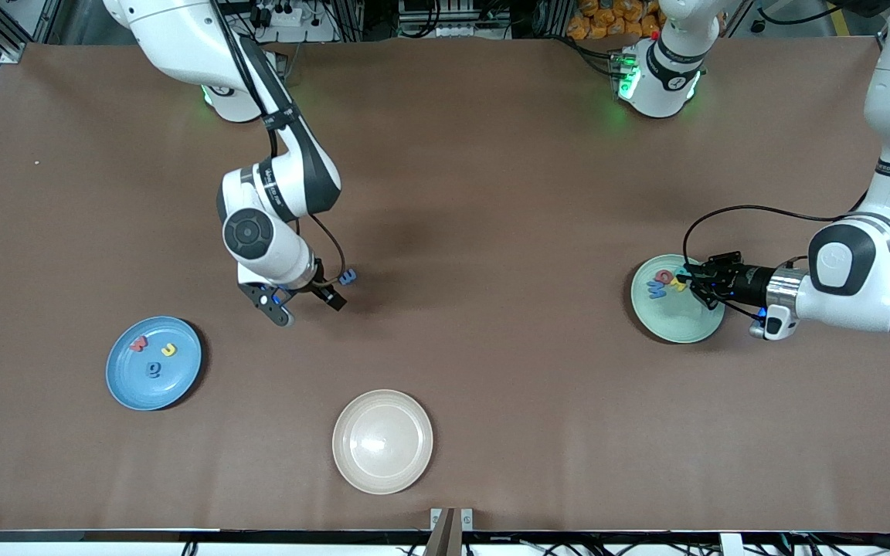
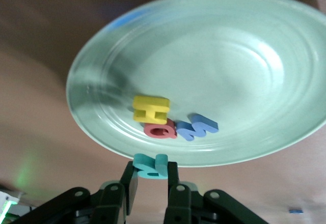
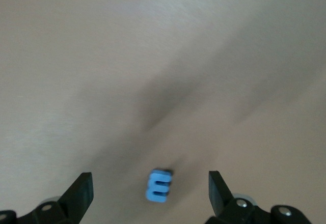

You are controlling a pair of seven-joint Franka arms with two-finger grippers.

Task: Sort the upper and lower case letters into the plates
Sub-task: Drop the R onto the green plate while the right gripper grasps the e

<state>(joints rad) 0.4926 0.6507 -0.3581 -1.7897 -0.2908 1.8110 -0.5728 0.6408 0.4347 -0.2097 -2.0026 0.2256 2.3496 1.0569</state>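
The mint green plate (image 1: 681, 320) lies at the left arm's end of the table and holds a yellow H (image 2: 150, 109), a red letter (image 2: 160, 130) and a blue M (image 2: 197, 127). My left gripper (image 1: 690, 281) is shut on a teal letter (image 2: 151, 165), over the plate's rim (image 2: 102, 132). The blue plate (image 1: 174, 382) lies at the right arm's end and holds a red letter (image 1: 138, 344), a yellow one (image 1: 169, 349) and a blue one (image 1: 153, 369). My right gripper (image 1: 306, 304) is open and empty, low over the table beside a blue E (image 1: 348, 276). The E (image 3: 159, 185) shows between its open fingers.
A beige cream plate (image 1: 382, 441) lies empty near the table's front edge, at mid-table. The table is covered with a brown mat (image 1: 491, 193).
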